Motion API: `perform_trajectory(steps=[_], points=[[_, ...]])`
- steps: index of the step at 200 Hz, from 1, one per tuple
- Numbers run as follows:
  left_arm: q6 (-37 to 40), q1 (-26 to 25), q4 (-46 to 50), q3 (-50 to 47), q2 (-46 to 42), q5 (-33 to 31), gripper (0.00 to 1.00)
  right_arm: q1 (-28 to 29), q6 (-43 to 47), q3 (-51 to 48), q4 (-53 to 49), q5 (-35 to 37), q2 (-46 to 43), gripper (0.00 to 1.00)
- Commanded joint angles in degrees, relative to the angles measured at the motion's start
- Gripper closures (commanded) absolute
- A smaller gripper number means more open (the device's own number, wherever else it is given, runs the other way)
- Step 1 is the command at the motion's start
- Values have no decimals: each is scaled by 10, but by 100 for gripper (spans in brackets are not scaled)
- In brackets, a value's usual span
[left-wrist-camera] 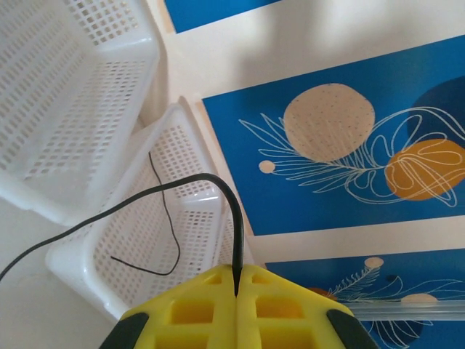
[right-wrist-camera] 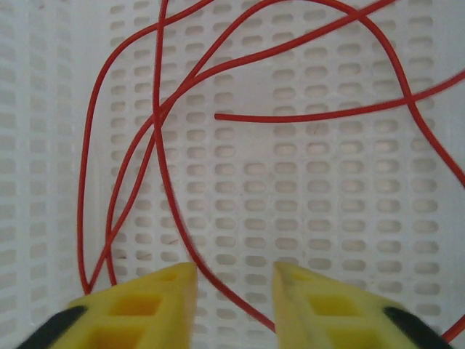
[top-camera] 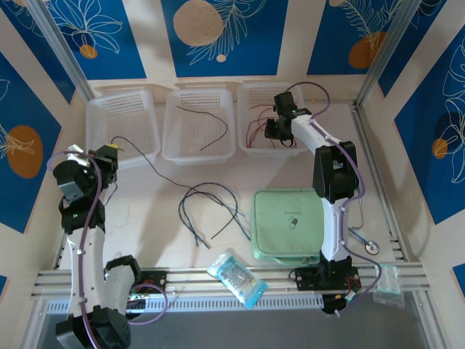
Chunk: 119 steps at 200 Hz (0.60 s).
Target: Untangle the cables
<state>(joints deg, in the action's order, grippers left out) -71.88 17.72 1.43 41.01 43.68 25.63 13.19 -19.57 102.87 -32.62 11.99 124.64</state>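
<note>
My left gripper (left-wrist-camera: 237, 280) is shut on a black cable (left-wrist-camera: 182, 182), which arcs up out of the closed jaws and trails off to the left. From above, that gripper (top-camera: 109, 154) hovers beside the left basket, and its cable (top-camera: 145, 161) runs toward several loose dark and blue-grey cables (top-camera: 211, 207) at mid-table. The right gripper (right-wrist-camera: 234, 280) stands open over the right basket's floor (right-wrist-camera: 305, 189). A red cable (right-wrist-camera: 156, 145) lies looped there, and one strand passes between the fingers. In the top view, the right gripper (top-camera: 278, 134) hangs inside the right basket (top-camera: 254, 94).
Three white baskets line the back. The left basket (top-camera: 122, 120) has nothing in it, and the middle basket (top-camera: 178, 138) holds a thin black wire (top-camera: 211, 127). A green pouch (top-camera: 287, 225), a plastic packet (top-camera: 236, 276), a stethoscope (top-camera: 367, 243) and a small bag (top-camera: 387, 280) lie near the front.
</note>
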Motion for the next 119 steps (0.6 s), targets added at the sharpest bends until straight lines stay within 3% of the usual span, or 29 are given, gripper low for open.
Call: perform_trajectory(steps=[1,16,71,119], points=[[9,-4,5,34,-5,20,100,-8,3,20,-7,-24,-26,52],[6,-6,9,48,-5,23,100,-11,4,23,-7,-24,-45,42],[1,-34,14,125,9,28,100,-13,12,4,2,-27,-126,19],[44,-91,47,227,46,9,100,-14,7,-43,27,-35,-201,11]])
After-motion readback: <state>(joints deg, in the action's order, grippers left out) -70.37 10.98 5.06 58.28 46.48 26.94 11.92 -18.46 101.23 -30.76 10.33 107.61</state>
